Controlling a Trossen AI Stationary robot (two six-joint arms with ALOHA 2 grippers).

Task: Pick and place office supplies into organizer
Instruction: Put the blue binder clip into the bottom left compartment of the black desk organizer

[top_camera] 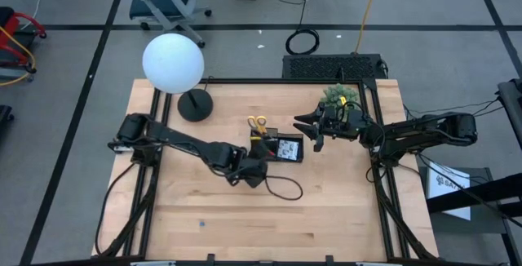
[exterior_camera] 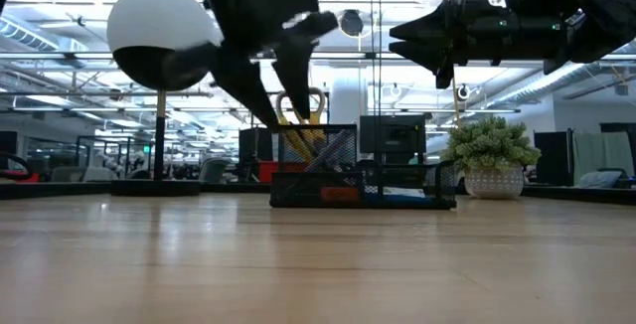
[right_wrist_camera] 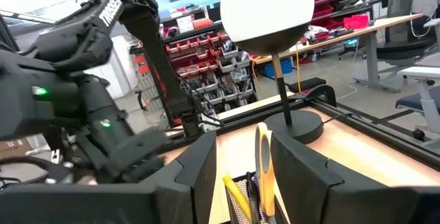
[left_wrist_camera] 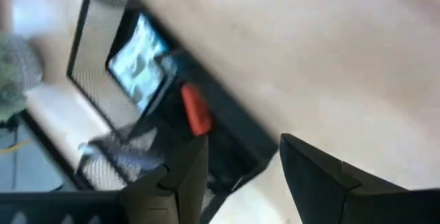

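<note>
The black mesh organizer (top_camera: 287, 148) stands mid-table. Its taller compartment holds yellow-handled scissors (top_camera: 257, 123) and pens, which also show in the right wrist view as scissors (right_wrist_camera: 263, 157) and a yellow pen (right_wrist_camera: 236, 191). In the left wrist view its lower tray (left_wrist_camera: 103, 80) holds the blue pad (left_wrist_camera: 139, 60) and the red piece (left_wrist_camera: 196, 110). My left gripper (top_camera: 254, 168) hovers open just to the organizer's near-left, holding nothing, fingers partly apart (left_wrist_camera: 240, 183). My right gripper (top_camera: 312, 131) is open and empty above the organizer's right side (right_wrist_camera: 240, 172).
A lamp with a white globe (top_camera: 173, 62) and round black base (top_camera: 196, 105) stands far left of the organizer. A green spiky plant (top_camera: 338, 96) in a white pot sits behind my right gripper. A black cable loop (top_camera: 281, 188) lies near the left gripper. Bare wood (top_camera: 245, 225) stretches along the near side.
</note>
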